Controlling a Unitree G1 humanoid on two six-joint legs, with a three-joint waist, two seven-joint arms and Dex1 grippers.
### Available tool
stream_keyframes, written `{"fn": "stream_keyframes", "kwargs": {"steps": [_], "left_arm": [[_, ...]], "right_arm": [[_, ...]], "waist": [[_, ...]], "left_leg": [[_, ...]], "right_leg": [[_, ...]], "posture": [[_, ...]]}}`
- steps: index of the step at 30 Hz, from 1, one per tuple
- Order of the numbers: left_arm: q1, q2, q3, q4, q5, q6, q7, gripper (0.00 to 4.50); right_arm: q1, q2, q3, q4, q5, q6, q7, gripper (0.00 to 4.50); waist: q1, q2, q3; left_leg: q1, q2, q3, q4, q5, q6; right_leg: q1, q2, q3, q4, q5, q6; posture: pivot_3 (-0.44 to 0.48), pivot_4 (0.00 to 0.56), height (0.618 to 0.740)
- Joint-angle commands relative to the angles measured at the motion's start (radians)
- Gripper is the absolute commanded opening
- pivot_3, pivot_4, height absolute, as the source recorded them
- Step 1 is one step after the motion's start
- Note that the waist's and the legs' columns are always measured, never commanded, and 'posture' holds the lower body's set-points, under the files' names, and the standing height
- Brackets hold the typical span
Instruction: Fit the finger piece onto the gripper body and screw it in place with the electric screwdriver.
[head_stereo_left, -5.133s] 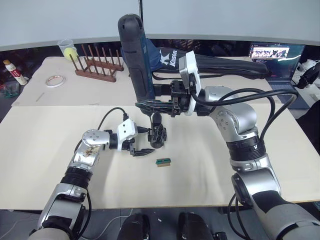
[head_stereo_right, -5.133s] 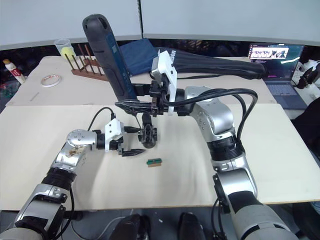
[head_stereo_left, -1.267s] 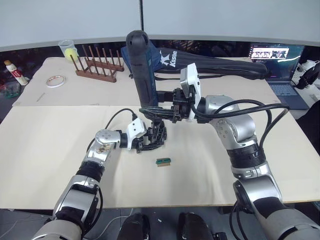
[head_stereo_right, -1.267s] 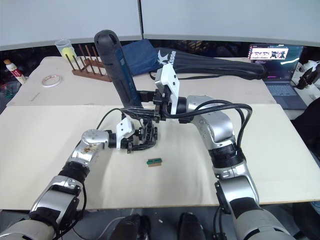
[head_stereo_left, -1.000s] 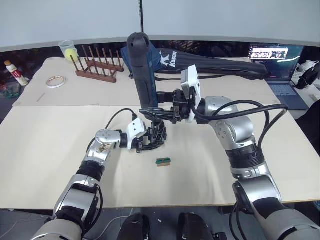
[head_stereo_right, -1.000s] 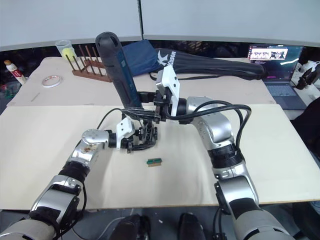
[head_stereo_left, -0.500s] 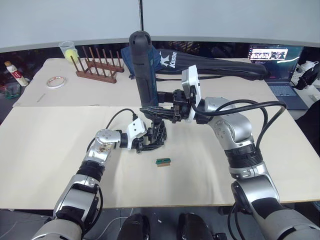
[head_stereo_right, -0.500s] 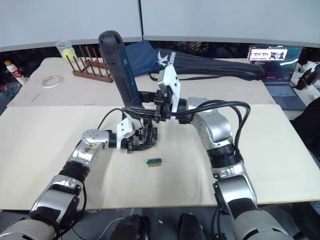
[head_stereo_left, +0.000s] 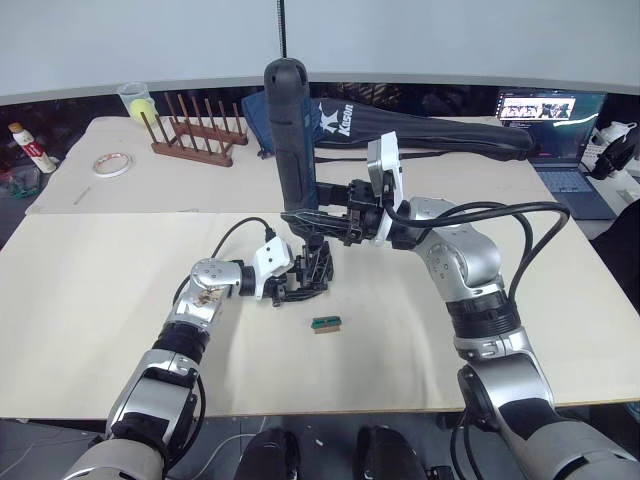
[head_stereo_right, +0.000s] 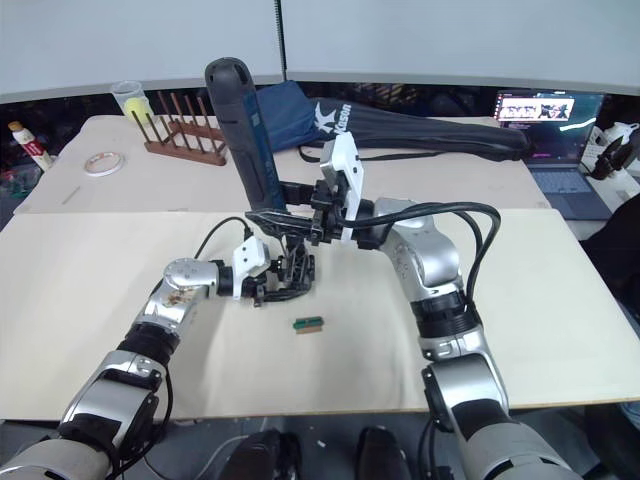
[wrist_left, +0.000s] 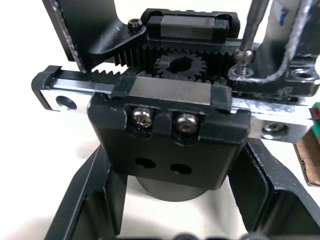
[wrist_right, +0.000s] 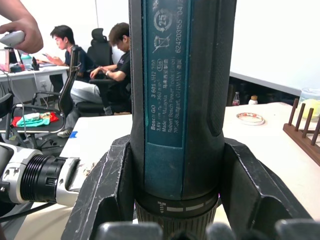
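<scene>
In your left eye view, just above centre, the right gripper (head_stereo_left: 312, 217) is clenched around the electric screwdriver (head_stereo_left: 290, 130), which stands nearly upright. Directly below, the left gripper (head_stereo_left: 300, 284) grasps the gripper body (head_stereo_left: 316, 268) on the table (head_stereo_left: 90, 300). A small green-and-brown block (head_stereo_left: 325, 324) lies just beneath them.

In your left wrist view, the black fingers (wrist_left: 97, 197) clamp the gripper body (wrist_left: 167, 145) at centre frame; at upper right the silver bit (wrist_left: 251, 25) meets a screw (wrist_left: 242, 56). You cannot single out the finger piece.

In your right wrist view, the fingers (wrist_right: 107, 187) grip the screwdriver's handle (wrist_right: 182, 95) from both sides at centre.
</scene>
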Motion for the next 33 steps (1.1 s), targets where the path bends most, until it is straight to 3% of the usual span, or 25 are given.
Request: {"fn": "stream_keyframes", "kwargs": {"steps": [1, 21, 33], "left_arm": [[-0.005, 0.013, 0.017, -0.035, -0.002, -0.01, 0.009, 2.31], [-0.006, 0.015, 0.023, -0.036, 0.002, -0.013, 0.008, 2.31], [0.001, 0.016, 0.023, -0.043, 0.002, -0.01, 0.01, 2.31]], "right_arm": [[0.046, -0.012, 0.02, 0.029, -0.017, 0.012, 0.002, 1.93], [0.034, -0.042, 0.068, 0.177, -0.078, -0.069, 0.078, 1.93], [0.032, -0.038, 0.066, 0.073, -0.032, -0.008, 0.077, 1.93]], "waist": [[0.0, 0.0, 0.0], [-0.002, 0.0, -0.001], [-0.002, 0.0, -0.001]], "left_leg": [[0.0, 0.0, 0.0, 0.0, 0.0, 0.0], [0.006, 0.0, -0.001, -0.001, -0.001, 0.001], [0.006, 0.001, -0.001, -0.002, -0.001, 0.001]], "right_leg": [[0.0, 0.0, 0.0, 0.0, 0.0, 0.0], [0.006, 0.0, 0.0, -0.002, 0.0, 0.0], [0.006, 0.0, 0.0, -0.002, 0.0, 0.0]], "posture": [[0.0, 0.15, 0.74], [0.0, 0.15, 0.74], [0.0, 0.15, 0.74]]}}
